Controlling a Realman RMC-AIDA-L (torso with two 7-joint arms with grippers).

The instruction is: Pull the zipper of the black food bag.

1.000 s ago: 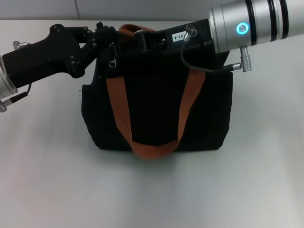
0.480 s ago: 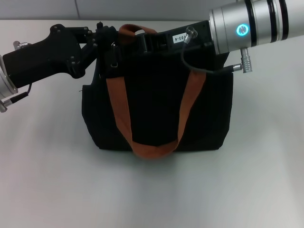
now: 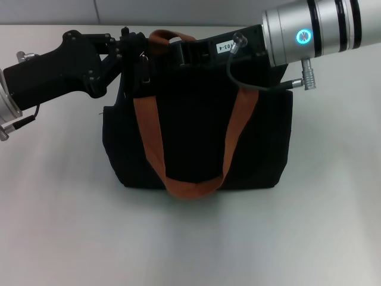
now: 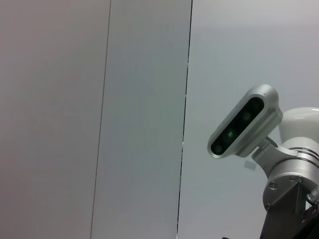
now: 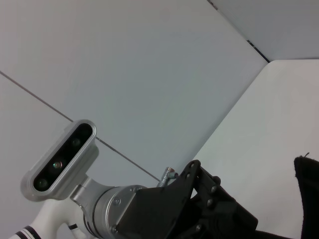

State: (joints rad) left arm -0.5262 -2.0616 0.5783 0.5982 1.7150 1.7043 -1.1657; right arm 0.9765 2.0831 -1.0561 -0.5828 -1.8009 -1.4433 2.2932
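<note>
The black food bag (image 3: 196, 125) stands upright on the white table in the head view, its rust-orange straps (image 3: 149, 137) hanging down the front. A small silver zipper (image 3: 143, 58) pull shows at the bag's top left edge. My left gripper (image 3: 136, 52) reaches in from the left and meets the bag's top left corner, right beside the pull. My right gripper (image 3: 169, 50) comes in from the right and lies along the bag's top edge, black against black, its tip close to the pull. The right wrist view shows the left gripper (image 5: 199, 209) body and a corner of the bag (image 5: 306, 199).
The white table (image 3: 190, 238) extends in front of and to both sides of the bag. A grey panelled wall fills the left wrist view, with the right arm's wrist camera (image 4: 241, 127) in it. A cable (image 3: 256, 83) loops off the right wrist over the bag's top.
The silver zipper pull sits at about the same spot as before, near the bag's top left edge. Both arms and the bag have barely moved.
</note>
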